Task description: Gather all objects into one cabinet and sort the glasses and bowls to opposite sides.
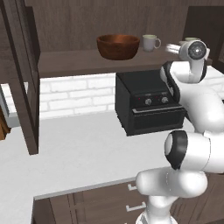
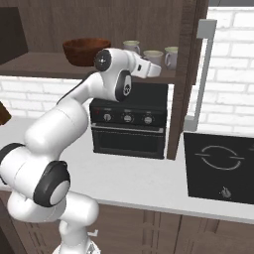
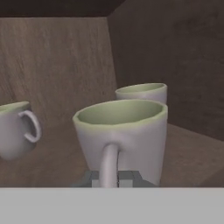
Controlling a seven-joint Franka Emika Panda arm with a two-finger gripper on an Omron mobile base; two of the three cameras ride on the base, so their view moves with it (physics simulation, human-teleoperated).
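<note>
On the cabinet shelf [image 2: 44, 67], right end, sit three mugs: the near mug [image 3: 120, 135] is dead ahead of the hand camera, handle toward the lens, a second mug [image 3: 142, 92] just behind it toward the side wall, a third mug [image 3: 15, 129] off to the left, apart from the other two. Wooden bowl [image 1: 117, 46] is on the same shelf, left of the mugs with a gap between. So everything seen looks gathered in one cabinet, bowl one side, mugs the other; whether anything remains elsewhere can't be judged from here. Tool [image 3: 109, 178] fingers are together, low at the foot of the near mug right by its handle; looks clamped on that handle, though the contact itself is partly hidden. Risks: if the fingers part with the mug not fully seated on the shelf, it could tip or rock into the mug behind, since those two are close. Pulling straight back with the handle snagged would drag the mug toward the shelf edge. Forearm is close to the right cabinet door post [image 2: 186, 74], so a wide swing out could clip it. Arm pose: upper links folded low over the surface [image 2: 139, 178], elbow raised, forearm reaching up and forward over the black oven [image 2: 129, 124], wrist roughly level, hand pointing into the shelf's right end.
</note>
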